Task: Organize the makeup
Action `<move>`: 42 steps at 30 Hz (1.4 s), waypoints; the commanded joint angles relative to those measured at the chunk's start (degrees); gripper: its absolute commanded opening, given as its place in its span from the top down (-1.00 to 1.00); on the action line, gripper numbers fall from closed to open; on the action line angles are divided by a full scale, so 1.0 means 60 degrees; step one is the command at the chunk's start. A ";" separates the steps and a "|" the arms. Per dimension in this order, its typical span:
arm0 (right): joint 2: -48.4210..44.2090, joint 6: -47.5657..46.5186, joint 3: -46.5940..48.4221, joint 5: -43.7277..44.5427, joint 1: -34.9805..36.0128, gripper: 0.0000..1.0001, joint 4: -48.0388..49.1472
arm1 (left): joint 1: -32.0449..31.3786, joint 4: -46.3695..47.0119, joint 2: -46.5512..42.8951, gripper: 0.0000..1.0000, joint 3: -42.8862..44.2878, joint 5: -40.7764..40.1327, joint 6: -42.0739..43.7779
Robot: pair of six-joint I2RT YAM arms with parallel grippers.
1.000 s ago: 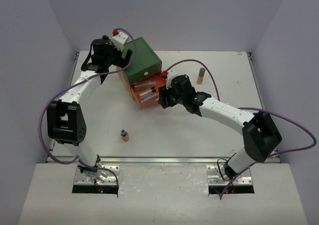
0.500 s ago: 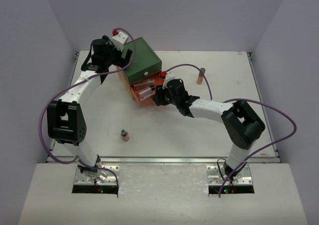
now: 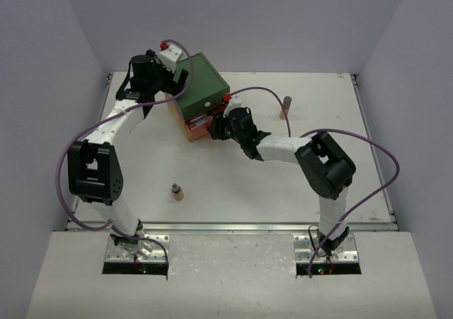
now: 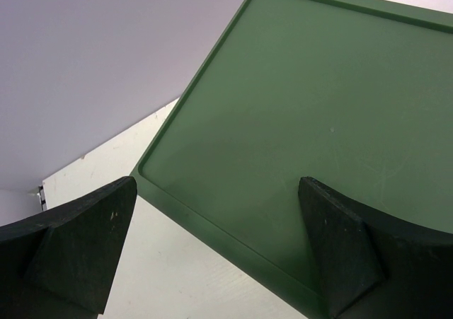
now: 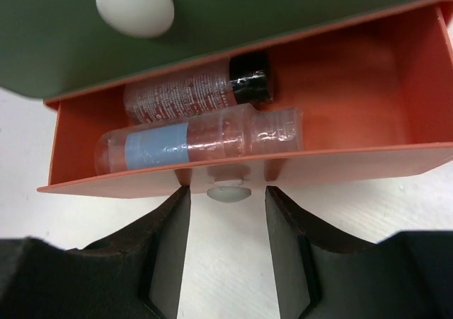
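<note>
right gripper [image 5: 226, 216]: jaws narrow but not closed, straddling the white knob [image 5: 228, 192] on the orange drawer [image 5: 368, 160], small gap each side. Drawer is part open. Straight ahead of the fingertips, inside it: clear bottle [image 5: 198, 143] lying flat, tan dark-capped bottle [image 5: 202, 87] right behind it.

left gripper [image 4: 216, 192]: spread wide, holding nothing, over a corner of the green box top [image 4: 318, 100].

small bottle [image 3: 177, 191] and tall tan bottle [image 3: 285, 107] stand on the table [image 3: 248, 192], well apart from both grippers.

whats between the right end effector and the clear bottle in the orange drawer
Only the orange drawer's front wall and its white knob, seen in the right wrist view. The knob sits between the right end effector's open fingers.
</note>
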 commanded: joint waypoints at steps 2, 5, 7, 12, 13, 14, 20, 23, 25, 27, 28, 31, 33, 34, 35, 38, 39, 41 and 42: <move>0.0549 0.0285 0.1065 0.0669 0.0033 0.07 0.1282 | -0.0047 -0.1903 0.0663 -1.00 -0.0447 -0.0032 0.0456; 0.0715 0.0248 0.1253 0.0866 0.0041 0.07 0.1502 | -0.0039 -0.1903 0.0662 -1.00 -0.0492 -0.0053 0.0523; 0.0820 0.0248 0.1324 0.0985 0.0033 0.07 0.1577 | -0.0046 -0.1903 0.0662 -1.00 -0.0499 -0.0053 0.0530; 0.1103 0.0384 0.1413 0.1252 0.0033 0.07 0.1788 | -0.0054 -0.1903 0.0648 -1.00 -0.0526 0.0005 0.0530; 0.1159 0.0428 0.1413 0.1307 0.0033 0.07 0.1864 | -0.0052 -0.1901 0.0646 -1.00 -0.0533 0.0008 0.0534; 0.1196 0.0454 0.1414 0.1332 0.0033 0.07 0.1901 | -0.0040 -0.1889 0.0633 -1.00 -0.0521 0.0019 0.0559; 0.1353 0.0629 0.1462 0.1342 0.0033 0.06 0.1950 | -0.0039 -0.1888 0.0560 -1.00 -0.0614 -0.0063 0.0627; 0.1401 0.0658 0.1500 0.1377 0.0033 0.06 0.2031 | -0.0040 -0.1888 0.0489 -1.00 -0.0694 -0.0097 0.0661; 0.1402 0.0658 0.1529 0.1363 0.0033 0.06 0.2041 | -0.0039 -0.1874 0.0465 -1.00 -0.0733 -0.0097 0.0668; 0.1384 0.0619 0.1502 0.1274 0.0033 0.04 0.2027 | -0.0039 -0.1859 0.0451 -1.00 -0.0747 -0.0097 0.0676; 0.1347 0.0585 0.1402 0.1172 0.0033 0.02 0.2025 | -0.0045 -0.1859 0.0437 -1.00 -0.0749 -0.0103 0.0676; 0.0914 0.0745 0.0642 0.0834 0.0019 -0.04 0.2348 | -0.0054 -0.1859 0.0411 -1.00 -0.0758 -0.0129 0.0708; 0.0686 0.1115 0.0154 0.0526 0.0018 -0.07 0.2765 | -0.0051 -0.1859 0.0402 -1.00 -0.0767 -0.0144 0.0720; 0.0613 0.1240 -0.0071 0.0373 0.0018 -0.08 0.2883 | -0.0044 -0.1859 0.0409 -1.00 -0.0760 -0.0151 0.0720; 0.0548 0.1401 -0.0235 0.0229 0.0013 -0.09 0.2965 | -0.0045 -0.1859 0.0413 -1.00 -0.0755 -0.0161 0.0720; 0.0527 0.1773 -0.0436 0.0058 0.0004 -0.10 0.3048 | -0.0040 -0.1859 0.0423 -1.00 -0.0764 -0.0156 0.0691; 0.0544 0.1854 -0.0480 0.0058 0.0004 -0.10 0.3079 | -0.0039 -0.1859 0.0435 -1.00 -0.0770 -0.0149 0.0684; 0.0562 0.1980 -0.0568 0.0081 0.0001 -0.10 0.3159 | -0.0039 -0.1859 0.0446 -1.00 -0.0773 -0.0162 0.0676; 0.0588 0.2034 -0.0621 0.0108 -0.0008 -0.10 0.3194 | -0.0039 -0.1859 0.0455 -1.00 -0.0782 -0.0180 0.0676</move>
